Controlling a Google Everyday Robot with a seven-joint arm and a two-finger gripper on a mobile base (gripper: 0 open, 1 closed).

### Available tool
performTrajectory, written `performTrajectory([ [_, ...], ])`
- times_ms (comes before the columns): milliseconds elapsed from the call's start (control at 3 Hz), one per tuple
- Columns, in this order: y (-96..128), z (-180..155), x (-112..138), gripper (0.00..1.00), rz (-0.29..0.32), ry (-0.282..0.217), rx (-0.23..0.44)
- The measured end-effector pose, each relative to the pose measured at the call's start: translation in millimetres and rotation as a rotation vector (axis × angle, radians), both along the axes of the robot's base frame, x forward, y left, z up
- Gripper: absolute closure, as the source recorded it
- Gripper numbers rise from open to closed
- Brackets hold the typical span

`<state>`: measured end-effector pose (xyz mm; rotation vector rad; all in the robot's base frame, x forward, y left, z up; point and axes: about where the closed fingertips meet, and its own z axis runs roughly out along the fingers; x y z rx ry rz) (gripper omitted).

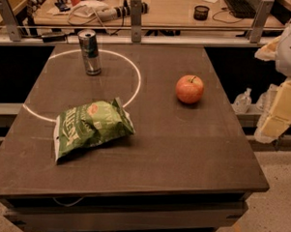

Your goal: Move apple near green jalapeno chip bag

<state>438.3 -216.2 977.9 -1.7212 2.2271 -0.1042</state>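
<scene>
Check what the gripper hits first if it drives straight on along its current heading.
The gripper, at the right frame edge beside the table, seems to point down-left. Probably the table's right edge or the floor beside it first, not the apple; depth is unclear.

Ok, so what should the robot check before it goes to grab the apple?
1. The apple in plain sight, uncovered: ok.
2. Room around the apple: ok.
3. The green chip bag in sight, front left of the table: ok.
4. Bare table beside the bag: ok.
5. The silver can off the path: ok, it stands back left.
6. The gripper above the apple: not ok, it is past the table's right edge.
</scene>
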Motion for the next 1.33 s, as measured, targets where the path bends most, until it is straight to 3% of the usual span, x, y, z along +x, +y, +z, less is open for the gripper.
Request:
performTrajectory([
  [333,0,0,0,0.0,0.0,0.0,0.0],
  [667,-1,-2,15,0.0,-0.063,-0.038,0.05],
  [1000,-7,-14,49,0.0,-0.204,-0.095,0.17],
  [1333,-9,-25,81,0.0,-0.316,-0.115,0.31],
])
